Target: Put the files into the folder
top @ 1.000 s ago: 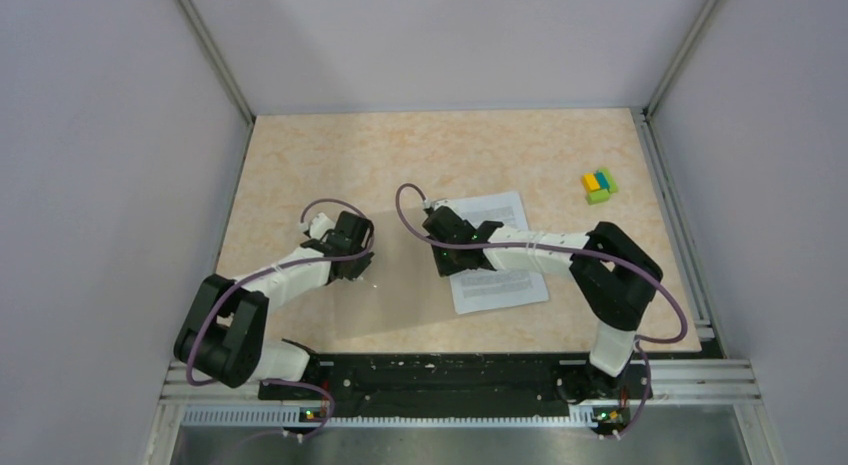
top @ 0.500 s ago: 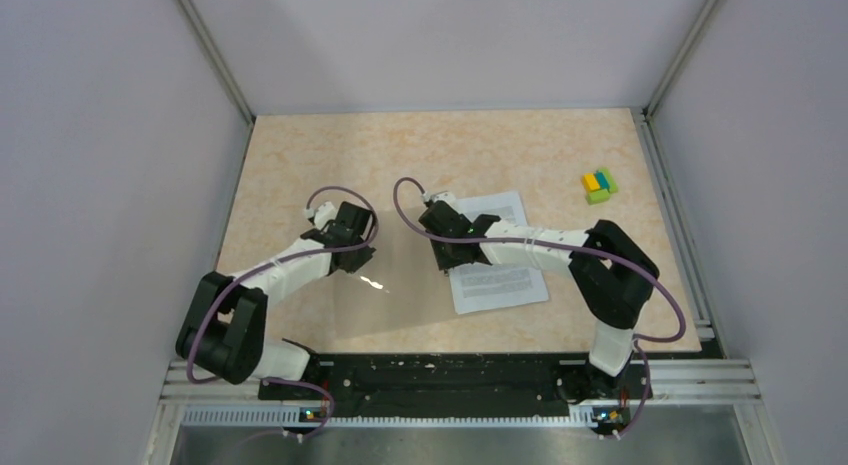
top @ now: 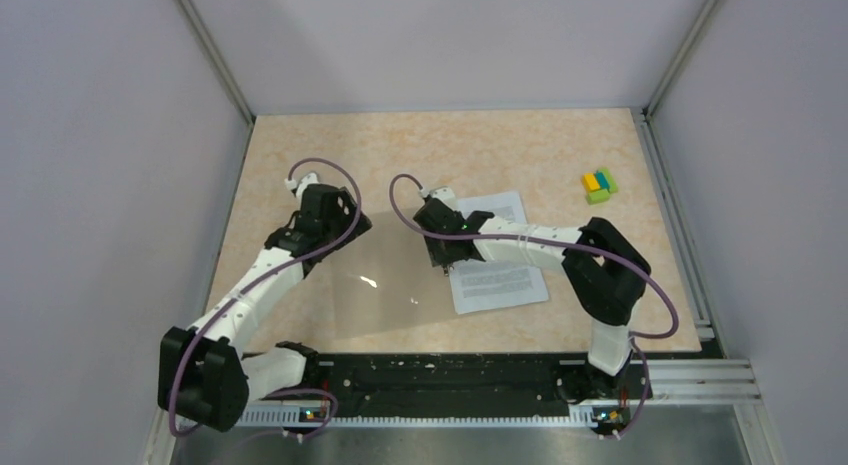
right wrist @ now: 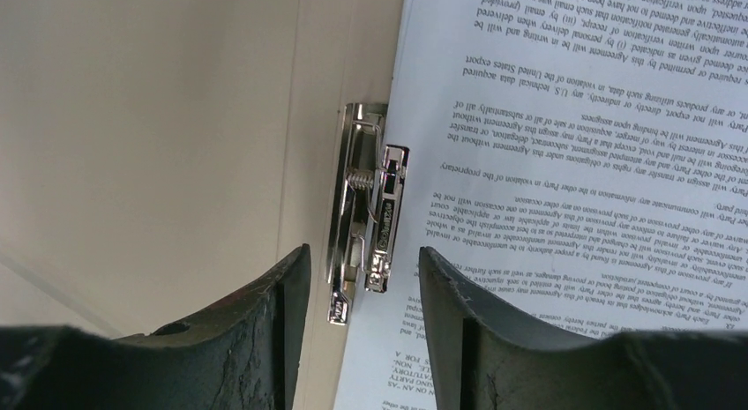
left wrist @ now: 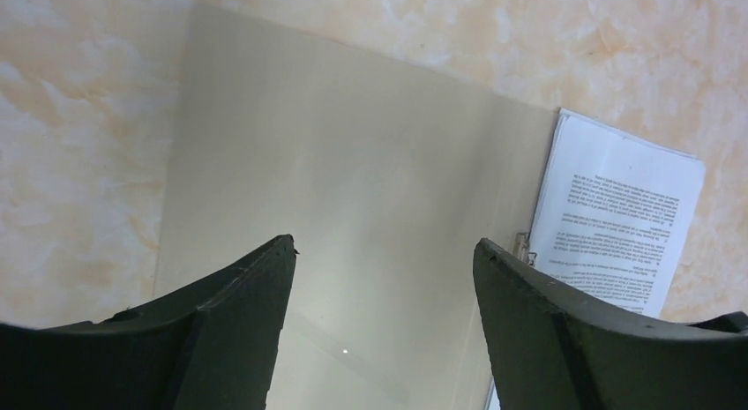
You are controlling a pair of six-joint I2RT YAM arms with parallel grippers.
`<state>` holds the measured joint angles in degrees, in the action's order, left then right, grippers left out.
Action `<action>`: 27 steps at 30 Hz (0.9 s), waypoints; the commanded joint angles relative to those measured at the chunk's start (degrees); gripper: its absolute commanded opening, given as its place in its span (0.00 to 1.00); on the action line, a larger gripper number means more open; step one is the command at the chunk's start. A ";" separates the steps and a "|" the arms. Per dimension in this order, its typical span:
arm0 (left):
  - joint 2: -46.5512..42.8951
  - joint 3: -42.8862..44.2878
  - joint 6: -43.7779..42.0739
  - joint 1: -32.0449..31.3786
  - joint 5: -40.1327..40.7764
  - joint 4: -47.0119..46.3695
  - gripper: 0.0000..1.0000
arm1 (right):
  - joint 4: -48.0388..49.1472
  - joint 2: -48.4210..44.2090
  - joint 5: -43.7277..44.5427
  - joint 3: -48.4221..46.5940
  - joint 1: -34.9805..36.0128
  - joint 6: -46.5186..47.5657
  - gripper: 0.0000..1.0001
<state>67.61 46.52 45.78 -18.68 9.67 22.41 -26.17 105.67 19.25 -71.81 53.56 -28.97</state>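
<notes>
Plastic folder (left wrist: 353, 207) lies open, white printed sheets (right wrist: 573, 119) against its metal clip (right wrist: 366, 207); left gripper (left wrist: 384, 251) and right gripper (right wrist: 363, 249) gape empty; your closing sweep could skew loose sheets.

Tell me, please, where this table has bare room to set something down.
The far strip of table along the back wall is bare, as is the lane between the files and the block cluster. The middle is crowded: the open folder, the files, the left gripper and the right gripper sit close together.

L gripper (left wrist: 384, 244) jaws apart over folder (left wrist: 353, 181), files (left wrist: 617, 216) at right
</notes>
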 commanded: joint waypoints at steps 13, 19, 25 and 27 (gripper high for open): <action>-10.63 -11.54 -5.64 12.73 -9.35 2.52 0.79 | -0.54 7.42 1.71 -5.58 0.87 0.06 0.40; -10.87 -12.27 -7.00 14.48 -11.02 3.08 0.81 | 0.09 6.97 -0.39 -4.36 0.13 -0.03 0.16; -10.93 -12.98 -7.73 15.65 -14.30 2.50 0.84 | 5.46 3.55 -9.20 1.32 -4.60 -0.92 0.05; -11.03 -12.71 -8.26 16.05 -14.57 3.00 0.86 | 7.50 2.18 -12.14 3.54 -6.44 -1.16 0.04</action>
<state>57.63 33.89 39.31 -3.53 -2.63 25.80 -21.19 110.21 14.59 -72.95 51.48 -28.82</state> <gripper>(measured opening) 0.844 0.074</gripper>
